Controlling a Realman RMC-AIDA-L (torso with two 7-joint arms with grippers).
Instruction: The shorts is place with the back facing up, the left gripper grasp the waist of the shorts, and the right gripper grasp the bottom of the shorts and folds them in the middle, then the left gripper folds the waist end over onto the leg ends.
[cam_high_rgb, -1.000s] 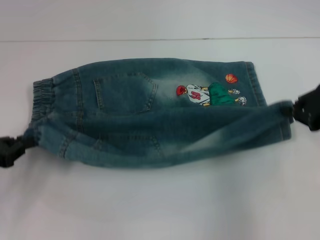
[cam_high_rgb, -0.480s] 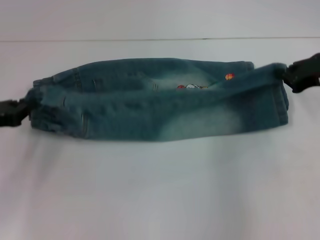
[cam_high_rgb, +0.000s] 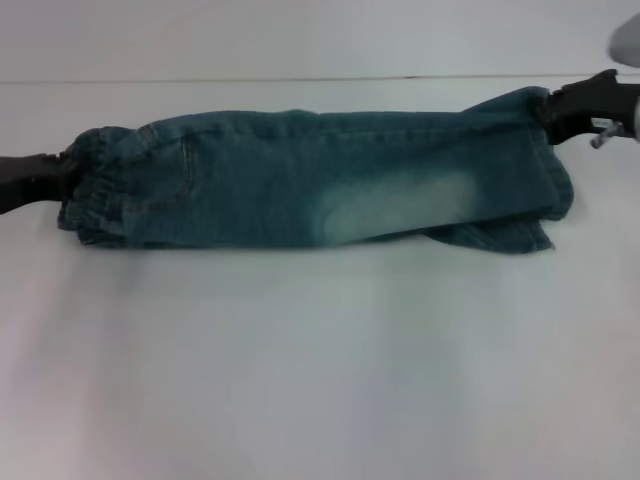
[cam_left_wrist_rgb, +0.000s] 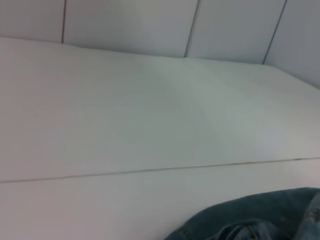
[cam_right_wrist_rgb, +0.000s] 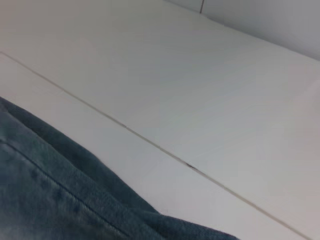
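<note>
Across the middle of the white table (cam_high_rgb: 320, 380) the shorts (cam_high_rgb: 320, 190) lie as a long narrow band, folded lengthwise so that one half rests on the other, with the embroidery hidden from the head view. At the robot's left the left gripper (cam_high_rgb: 55, 172) is closed on the ruffled waist (cam_high_rgb: 95, 185), pinching its far corner above the surface. At the robot's right the right gripper (cam_high_rgb: 556, 108) is clamped on the bottom of the shorts (cam_high_rgb: 545, 185), holding the upper leg hem raised a little, while a lower corner of denim sticks out unevenly beneath it. Both wrist views show only a patch of denim and bare table, so the grip is judged from the head view, where the fingers seem buried in the cloth. By my reading the first fold down the middle is nearly done: the cloth is doubled over, but neither end is let go and the right-hand hems are not squared. What is left is to lay those edges flat and release, then for the left gripper to carry the waist over onto the leg ends
</note>
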